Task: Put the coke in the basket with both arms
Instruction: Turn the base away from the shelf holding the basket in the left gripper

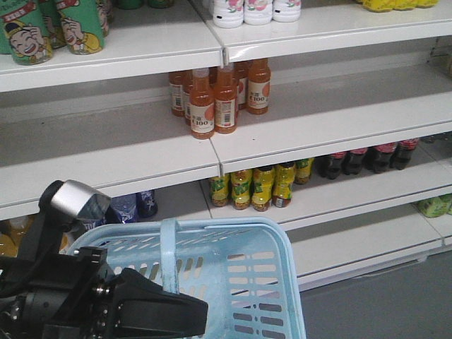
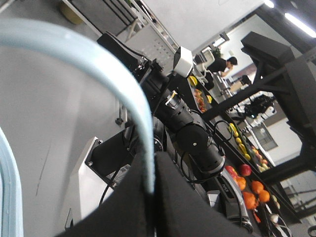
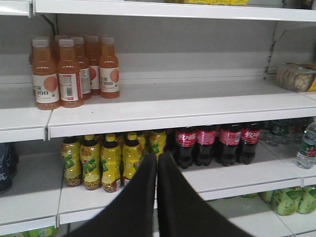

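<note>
The light blue basket (image 1: 261,282) hangs at the bottom of the front view, its inside in view holding nothing. My left gripper (image 1: 166,307) is shut on its strap handle (image 1: 169,254). In the left wrist view the handle (image 2: 98,64) arcs down and is pinched between the black fingers of the left gripper (image 2: 153,160). My right gripper (image 3: 157,159) is shut and empty, held in front of the lower shelf between the yellow bottles and the dark cola bottles. The slim all-red coke bottle is not in view.
Shelves face me. Orange juice bottles (image 3: 69,69) stand on the upper shelf. Yellow bottles (image 3: 106,160) and dark cola bottles with red labels (image 3: 212,143) stand on the lower shelf (image 3: 276,173). Green cans (image 1: 28,28) and white bottles (image 1: 258,10) are on top.
</note>
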Robot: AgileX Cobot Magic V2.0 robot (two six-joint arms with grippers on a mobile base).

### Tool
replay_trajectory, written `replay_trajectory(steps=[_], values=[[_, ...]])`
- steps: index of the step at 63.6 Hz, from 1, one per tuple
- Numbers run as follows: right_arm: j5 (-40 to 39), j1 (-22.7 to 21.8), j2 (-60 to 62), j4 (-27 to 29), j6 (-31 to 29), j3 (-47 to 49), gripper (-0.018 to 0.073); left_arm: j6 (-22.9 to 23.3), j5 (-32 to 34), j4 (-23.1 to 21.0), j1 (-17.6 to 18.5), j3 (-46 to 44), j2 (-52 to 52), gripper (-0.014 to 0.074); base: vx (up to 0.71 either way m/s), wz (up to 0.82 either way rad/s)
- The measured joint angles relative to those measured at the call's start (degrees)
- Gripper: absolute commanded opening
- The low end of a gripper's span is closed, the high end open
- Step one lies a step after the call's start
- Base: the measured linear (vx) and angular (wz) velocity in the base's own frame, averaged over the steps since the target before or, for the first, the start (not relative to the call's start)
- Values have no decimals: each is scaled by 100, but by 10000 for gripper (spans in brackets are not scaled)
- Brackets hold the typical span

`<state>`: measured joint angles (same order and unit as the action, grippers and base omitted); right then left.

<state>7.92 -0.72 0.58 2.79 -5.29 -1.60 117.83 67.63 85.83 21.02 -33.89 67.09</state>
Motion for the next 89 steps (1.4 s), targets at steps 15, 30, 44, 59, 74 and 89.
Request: replay_trajectory(steps=[15,30,44,59,74,89], values=[[0,0,0,0,0,0,-5,0,0,0,0,0,0,-8,-5,-29],[0,0,0,0,0,0,-5,0,0,0,0,0,0,-8,-6,-27],[0,0,0,0,0,0,-5,0,0,0,0,0,0,-8,-5,-21],[0,0,0,0,0,0,-5,0,0,0,0,0,0,-8,-4,-16],[0,0,0,0,0,0,-5,0,0,0,0,0,0,-8,-2,-8],[0,0,0,0,0,0,-5,0,0,0,0,0,0,-8,-1,-4]])
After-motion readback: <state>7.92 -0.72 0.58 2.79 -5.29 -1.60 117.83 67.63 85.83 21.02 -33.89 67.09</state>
